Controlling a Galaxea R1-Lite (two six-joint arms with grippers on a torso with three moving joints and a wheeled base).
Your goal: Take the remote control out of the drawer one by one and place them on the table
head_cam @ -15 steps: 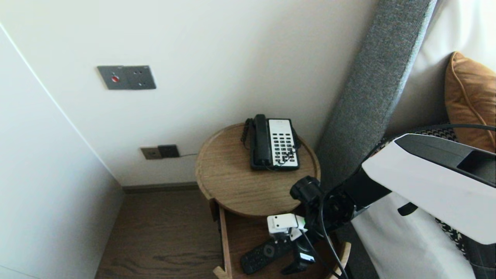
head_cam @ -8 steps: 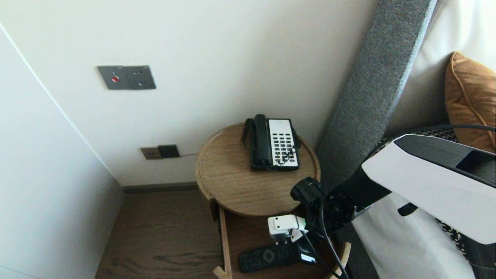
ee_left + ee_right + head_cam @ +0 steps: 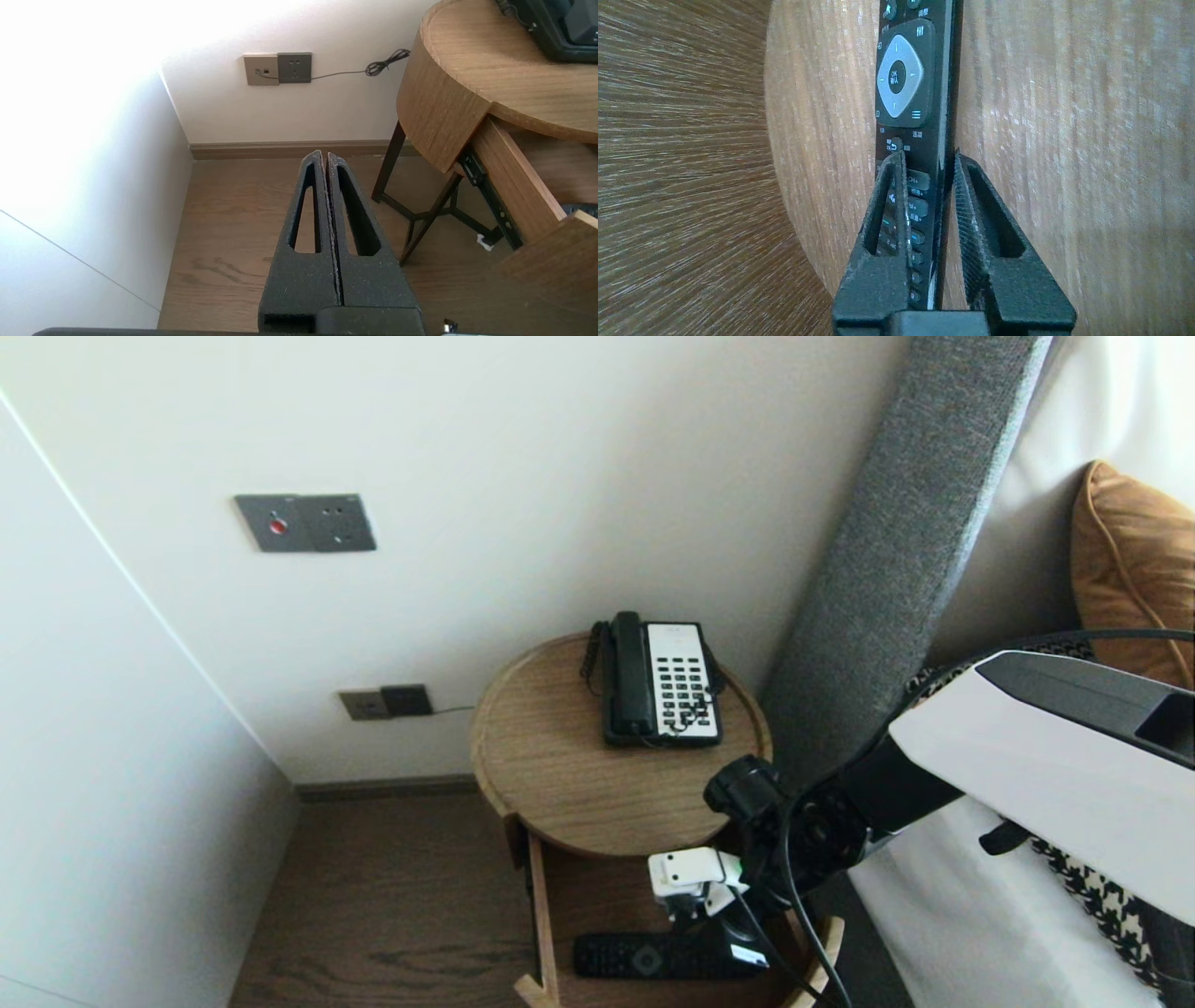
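While the drawer stands pulled out under the bedside table, the right gripper [image 3: 929,156] has its two black fingers pinched on a slim black plastic remote control [image 3: 644,955], one finger on each long side.

The remote control lies in the open light-wood drawer [image 3: 597,896], stretched from nine o'clock to three o'clock. The grip sits at its three o'clock end, among the small lower buttons, and the grey OK pad is clear of the fingers. The drawer juts out at six o'clock of the round wooden table top [image 3: 560,775], where a black-and-white corded desk telephone [image 3: 661,681] sits toward one o'clock. The left gripper [image 3: 325,156] — fingers pressed together on nothing — hangs idle low beside the table, above the brown wood floor [image 3: 224,261], pointing toward the grey wall socket [image 3: 278,68].
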